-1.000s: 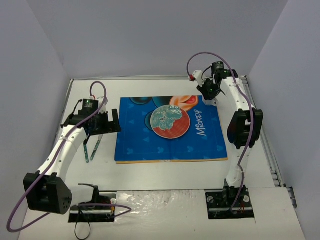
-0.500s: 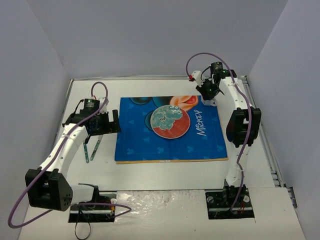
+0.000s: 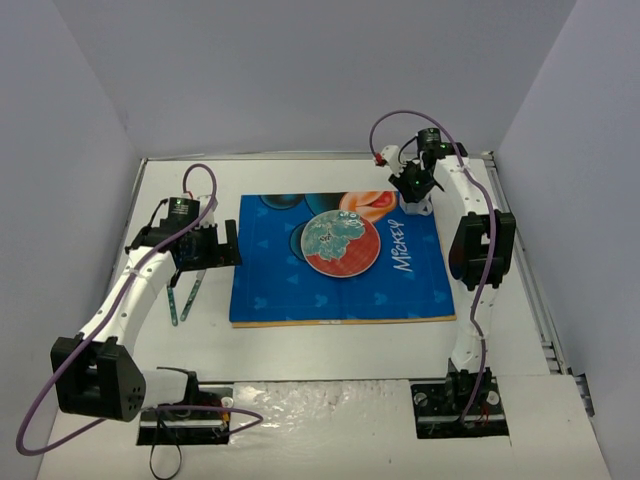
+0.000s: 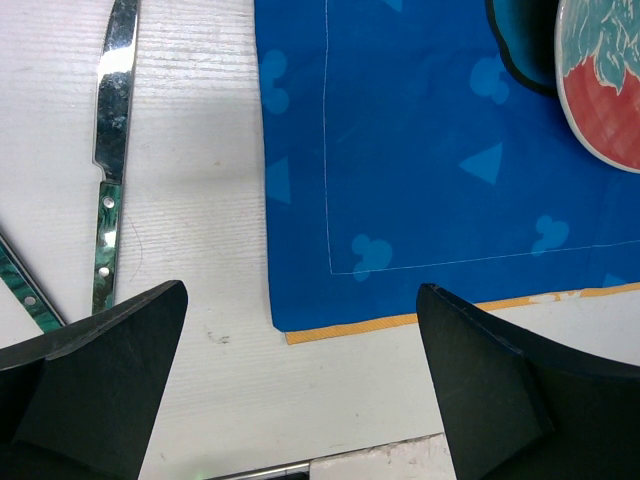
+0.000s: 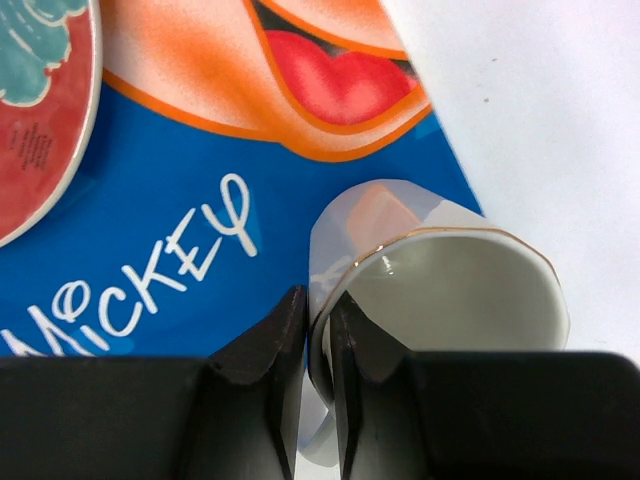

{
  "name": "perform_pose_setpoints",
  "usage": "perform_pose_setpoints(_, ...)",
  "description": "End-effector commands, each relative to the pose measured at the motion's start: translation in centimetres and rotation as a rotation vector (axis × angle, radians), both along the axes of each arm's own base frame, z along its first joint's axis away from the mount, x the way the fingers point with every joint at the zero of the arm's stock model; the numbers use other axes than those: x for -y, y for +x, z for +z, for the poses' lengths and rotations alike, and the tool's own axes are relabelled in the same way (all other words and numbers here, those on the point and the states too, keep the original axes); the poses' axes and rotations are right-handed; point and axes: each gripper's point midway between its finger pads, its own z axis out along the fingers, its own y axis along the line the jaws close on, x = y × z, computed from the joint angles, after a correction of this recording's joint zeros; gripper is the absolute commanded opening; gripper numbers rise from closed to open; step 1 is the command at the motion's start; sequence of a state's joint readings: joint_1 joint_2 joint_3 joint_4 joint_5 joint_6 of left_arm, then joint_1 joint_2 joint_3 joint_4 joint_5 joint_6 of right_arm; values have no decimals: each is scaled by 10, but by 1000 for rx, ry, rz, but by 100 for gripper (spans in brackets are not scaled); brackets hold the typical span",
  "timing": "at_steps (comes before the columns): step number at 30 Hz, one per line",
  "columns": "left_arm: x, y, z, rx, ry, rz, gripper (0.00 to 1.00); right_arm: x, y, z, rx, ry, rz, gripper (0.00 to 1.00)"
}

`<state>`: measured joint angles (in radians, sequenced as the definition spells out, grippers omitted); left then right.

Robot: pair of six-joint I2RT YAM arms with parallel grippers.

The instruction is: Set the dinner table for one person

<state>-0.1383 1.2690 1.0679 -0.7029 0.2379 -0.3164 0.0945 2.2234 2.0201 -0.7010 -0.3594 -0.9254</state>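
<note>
The white dinner table (image 3: pixel 330 350) carries a blue Mickey-print placemat (image 3: pixel 280 290) with a round red and teal plate (image 3: pixel 340 243) on it. My right gripper (image 3: pixel 418 196) is opening at the rim of a white gold-rimmed cup (image 5: pixel 455 290) at the placemat's far right corner; one finger is inside the cup, one outside. My left gripper (image 3: pixel 205 250) is open and empty, low over the table left of the placemat. A knife (image 4: pixel 110 150) with a green handle and a second green-handled utensil (image 4: pixel 25 290) lie left of the placemat (image 4: pixel 430 150).
Grey walls enclose the table on three sides. The two arm bases sit at the near edge. A metal rail (image 3: pixel 545 310) runs along the table's right side. The placemat's orange underside (image 4: pixel 350 328) shows at its near left corner.
</note>
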Motion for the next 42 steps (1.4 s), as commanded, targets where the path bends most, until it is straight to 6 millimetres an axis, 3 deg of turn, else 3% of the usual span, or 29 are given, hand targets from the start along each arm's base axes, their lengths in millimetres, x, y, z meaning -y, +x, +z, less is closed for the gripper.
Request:
perform_pose_setpoints(1,1,13,24,83,4,-15,97,0,19,40,134,23,7,24)
perform_pose_setpoints(4,1,13,25,84,3,-13,97,4,18,44,140,25,-4,41)
perform_pose_setpoints(11,1,12,26,85,0,-15,97,5,16,57,161,29,-14,51)
perform_pose_setpoints(14,1,11,28,90,-1,-15,97,9,14,76,197,17,-38,57)
perform_pose_setpoints(19,-1,11,28,94,9,-12,97,19,4,125,285,1,-104,68)
perform_pose_setpoints(22,-3,11,25,89,22,-9,97,27,-9,158,347,-13,-143,78)
perform_pose_setpoints(23,-3,11,24,89,24,-9,97,28,-12,162,356,-14,-152,79)
perform_pose_setpoints(27,-10,10,21,88,58,12,97,36,-41,214,465,20,-240,81)
perform_pose_setpoints(33,-28,2,2,38,147,57,94,27,-79,285,650,255,-401,88)
perform_pose_setpoints(35,-34,-1,-8,9,180,72,92,22,-95,300,702,366,-450,89)
perform_pose_setpoints(39,-42,-6,-28,-42,214,101,86,11,-120,309,754,566,-508,92)
perform_pose_setpoints(42,-43,-6,-48,-78,222,96,78,2,-139,291,722,666,-535,92)
